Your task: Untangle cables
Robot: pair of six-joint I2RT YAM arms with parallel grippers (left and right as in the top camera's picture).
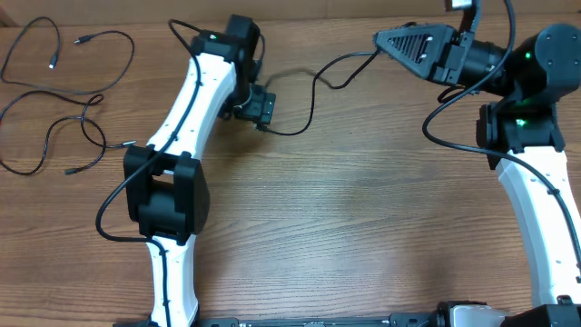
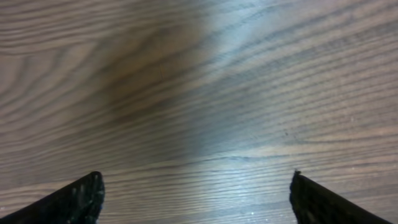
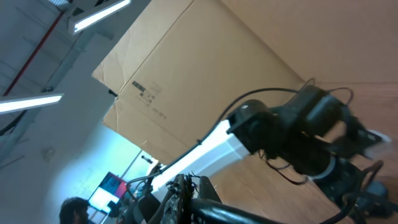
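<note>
Several thin black cables (image 1: 52,62) lie as loose strands at the table's far left, another strand (image 1: 86,113) below them. One more cable (image 1: 313,91) runs across the back from my right gripper (image 1: 379,41) to beside my left gripper (image 1: 263,107). The right gripper is raised, points left and is shut on that cable's end; the right wrist view shows its fingers (image 3: 191,182) pressed together with a black cord (image 3: 227,214) across them. The left gripper (image 2: 196,180) is open just above bare wood, with no cable between its fingers.
The wooden table (image 1: 363,209) spreads between the arms. A large cardboard box (image 3: 186,74) stands behind the table. My left arm (image 3: 211,146) shows in the right wrist view. A person and a screen are in the room's far background.
</note>
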